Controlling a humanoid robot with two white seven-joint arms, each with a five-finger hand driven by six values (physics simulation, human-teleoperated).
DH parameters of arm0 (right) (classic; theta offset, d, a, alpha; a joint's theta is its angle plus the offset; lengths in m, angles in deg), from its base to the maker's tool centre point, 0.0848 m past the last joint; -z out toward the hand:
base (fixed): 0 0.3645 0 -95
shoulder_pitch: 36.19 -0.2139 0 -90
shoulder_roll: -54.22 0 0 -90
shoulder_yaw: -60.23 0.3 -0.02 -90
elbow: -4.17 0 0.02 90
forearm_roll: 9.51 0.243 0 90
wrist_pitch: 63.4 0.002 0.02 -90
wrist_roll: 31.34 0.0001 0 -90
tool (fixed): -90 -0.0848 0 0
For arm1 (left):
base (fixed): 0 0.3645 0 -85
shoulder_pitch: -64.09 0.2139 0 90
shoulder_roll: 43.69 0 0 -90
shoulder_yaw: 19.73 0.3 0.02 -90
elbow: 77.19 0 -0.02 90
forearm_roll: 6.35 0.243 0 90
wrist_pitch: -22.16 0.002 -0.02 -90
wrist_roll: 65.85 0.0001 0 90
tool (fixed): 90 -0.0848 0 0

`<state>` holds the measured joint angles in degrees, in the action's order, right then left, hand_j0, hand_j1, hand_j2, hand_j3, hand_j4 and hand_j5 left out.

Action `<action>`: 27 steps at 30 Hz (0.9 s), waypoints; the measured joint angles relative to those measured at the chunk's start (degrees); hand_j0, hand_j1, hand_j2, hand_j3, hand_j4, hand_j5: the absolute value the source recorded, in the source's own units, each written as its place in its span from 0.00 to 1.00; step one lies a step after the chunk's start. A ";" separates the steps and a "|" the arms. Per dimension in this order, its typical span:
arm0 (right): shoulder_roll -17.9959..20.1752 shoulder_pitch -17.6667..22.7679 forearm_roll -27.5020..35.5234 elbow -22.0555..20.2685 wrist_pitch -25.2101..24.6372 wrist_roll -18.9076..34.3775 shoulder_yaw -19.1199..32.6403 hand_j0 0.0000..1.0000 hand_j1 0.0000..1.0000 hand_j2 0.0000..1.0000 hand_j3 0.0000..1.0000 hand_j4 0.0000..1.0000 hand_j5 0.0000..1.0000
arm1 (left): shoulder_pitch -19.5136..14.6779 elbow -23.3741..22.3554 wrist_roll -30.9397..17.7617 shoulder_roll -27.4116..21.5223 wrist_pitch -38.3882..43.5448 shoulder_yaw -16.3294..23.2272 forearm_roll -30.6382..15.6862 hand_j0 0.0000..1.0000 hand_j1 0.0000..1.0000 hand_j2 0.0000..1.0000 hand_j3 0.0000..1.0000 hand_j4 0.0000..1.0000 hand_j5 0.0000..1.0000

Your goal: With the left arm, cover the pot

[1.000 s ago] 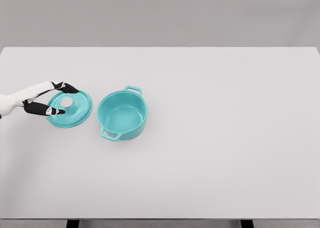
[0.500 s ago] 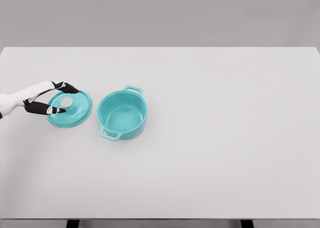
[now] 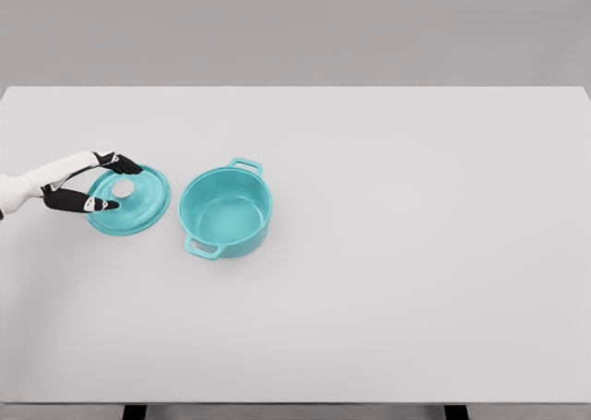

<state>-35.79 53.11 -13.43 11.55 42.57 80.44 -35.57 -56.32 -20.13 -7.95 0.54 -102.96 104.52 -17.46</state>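
one teal pot (image 3: pixel 225 211), one lid (image 3: pixel 138 198) beside it, left robot hand (image 3: pixel 92 184) open over lid's edge

You see the teal pot (image 3: pixel 225 220) standing upright and uncovered on the white table, a loop handle at its far and near rim. Its round teal lid (image 3: pixel 134 198) lies just beside it to the left, apart from it, with a pale knob at the centre.

No text, label, brand, number or sign can be read anywhere here
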 measured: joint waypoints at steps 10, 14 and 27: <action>0.00 0.00 0.00 0.00 0.00 0.00 0.00 1.00 1.00 1.00 1.00 1.00 1.00 | -0.26 -1.32 0.00 1.00 0.00 -0.06 0.89 0.73 0.73 0.73 0.73 0.73 0.73; 0.00 0.00 0.00 0.00 0.01 0.00 0.00 1.00 1.00 1.00 1.00 1.00 1.00 | -0.35 -1.69 0.00 1.17 0.00 -0.08 0.98 0.73 0.73 0.73 0.73 0.73 0.73; 0.00 0.00 0.00 0.00 0.00 0.00 0.00 1.00 1.00 1.00 1.00 1.00 1.00 | -0.62 -4.00 0.11 2.33 0.04 -0.13 1.38 0.72 0.72 0.72 0.72 0.72 0.72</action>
<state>-35.79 53.11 -13.43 11.55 42.57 80.44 -35.57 -56.93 -24.13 -7.84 2.87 -102.92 104.40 -16.09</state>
